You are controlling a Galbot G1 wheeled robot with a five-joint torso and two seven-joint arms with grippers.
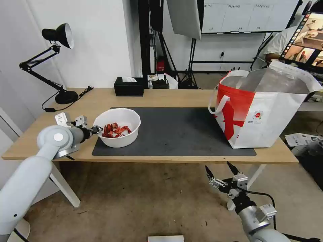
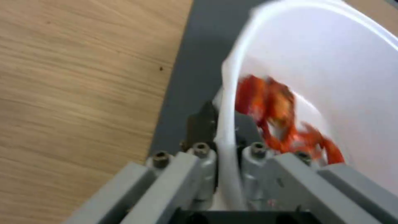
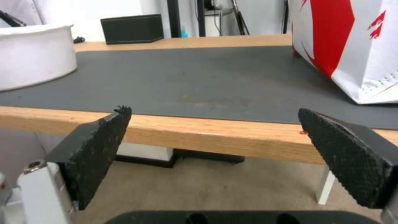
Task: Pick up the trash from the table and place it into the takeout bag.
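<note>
A: Can you read any writing here?

B: None. The takeout bag (image 1: 269, 114) carries a small round logo (image 1: 257, 115) with tiny lines of print beneath it, too small to make out.

A: And the boards on the back wall?

B: Their markings cannot be made out either.

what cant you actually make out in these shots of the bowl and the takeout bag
- Inside of the takeout bag: head view, its own front wall hides whatever lies in it.
- Red scraps in the bowl: left wrist view, blurred, so single pieces cannot be told apart.
- Left claw at the bowl's rim: head view, too small to show its grip.
- Bowl's far side: right wrist view, cut off by the picture's edge.
</note>
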